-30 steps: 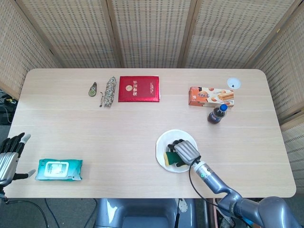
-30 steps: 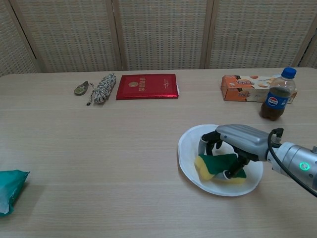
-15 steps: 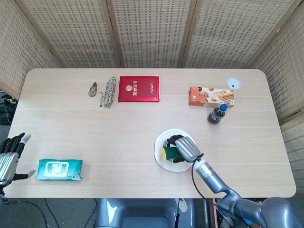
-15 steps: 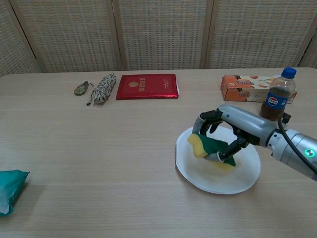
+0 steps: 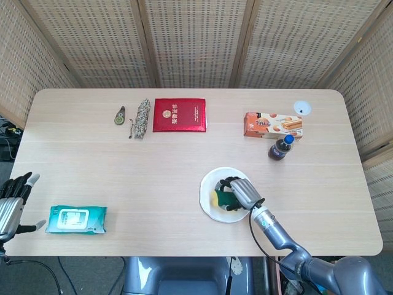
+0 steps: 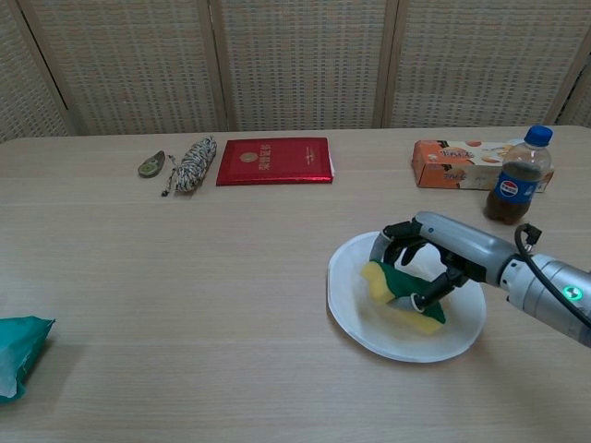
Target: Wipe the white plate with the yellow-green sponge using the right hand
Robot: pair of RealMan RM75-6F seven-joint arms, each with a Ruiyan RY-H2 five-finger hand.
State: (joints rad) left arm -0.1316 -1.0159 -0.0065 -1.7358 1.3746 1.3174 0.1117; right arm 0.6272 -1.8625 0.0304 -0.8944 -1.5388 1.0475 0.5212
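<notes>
- My right hand (image 6: 434,263) sits over the plate (image 6: 355,305), fingers (image 6: 399,242) curled down and grasping the sponge (image 6: 399,295).
- The sponge lies tilted on the plate, its yellow end toward the left rim and its green face up under my fingers; in the head view the sponge (image 5: 220,198) shows just left of my right hand (image 5: 239,193).
- The plate (image 5: 209,203) rests on the worktop (image 5: 123,166), near the front edge and right of centre.
- My left hand (image 5: 11,203) hangs off the near left corner of the worktop, fingers apart and holding nothing; the chest view does not show it.
- A teal wipes pack (image 5: 77,219) lies just right of that hand on the worktop; the chest view catches only its end (image 6: 18,351).
- Far side, left to right: a small tag (image 6: 151,164), a coil of rope (image 6: 192,162), a red booklet (image 6: 274,161).
- Far right: a snack box (image 6: 457,163), with a cola bottle (image 6: 517,180) standing just in front of it, upright, blue cap on.
- A small white disc lies beyond the box near the far right corner, seen from the head view only.
</notes>
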